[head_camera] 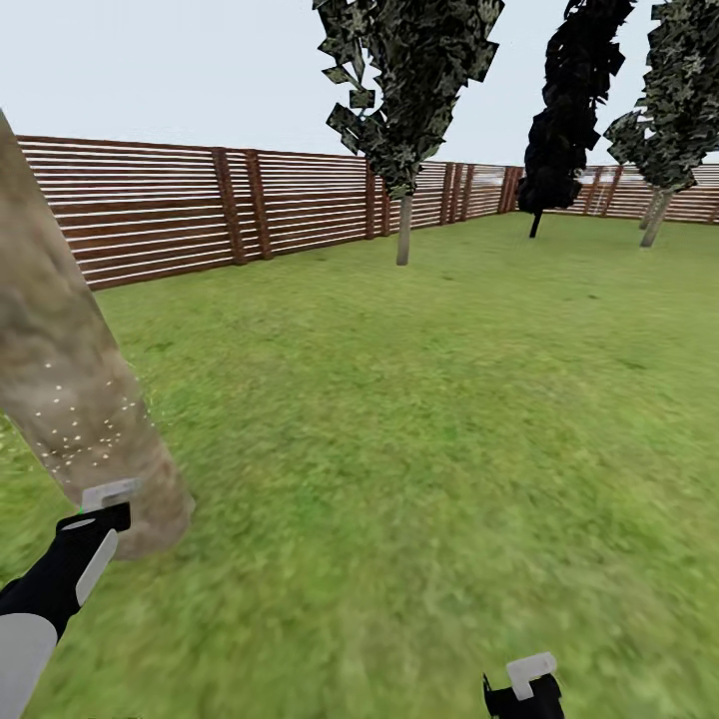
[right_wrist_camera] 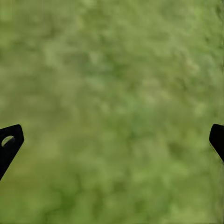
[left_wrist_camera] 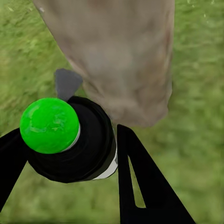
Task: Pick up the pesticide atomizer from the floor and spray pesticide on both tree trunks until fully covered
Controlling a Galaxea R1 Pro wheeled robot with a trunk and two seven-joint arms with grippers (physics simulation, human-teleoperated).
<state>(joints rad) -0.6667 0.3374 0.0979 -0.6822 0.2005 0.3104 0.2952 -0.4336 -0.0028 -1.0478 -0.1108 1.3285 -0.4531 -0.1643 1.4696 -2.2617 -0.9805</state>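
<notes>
A thick mottled beige-brown tree trunk (head_camera: 60, 379) rises at the left of the head view, with small white specks on its lower part. My left gripper (head_camera: 100, 504) sits right beside its base, shut on the pesticide atomizer (left_wrist_camera: 79, 149), a black bottle whose round top looks bright green. The same trunk (left_wrist_camera: 116, 56) stands just beyond the bottle in the left wrist view. A second tree with a green-white canopy has a pale bare trunk (head_camera: 403, 230) far off by the fence. My right gripper (head_camera: 524, 684) hangs low over grass, open, with nothing between its fingers.
A brown slatted fence (head_camera: 160, 215) runs along the back of the lawn (head_camera: 429, 419). A narrow black tree (head_camera: 569, 110) and another leafy tree (head_camera: 679, 90) stand at the far right. Grass stretches between me and them.
</notes>
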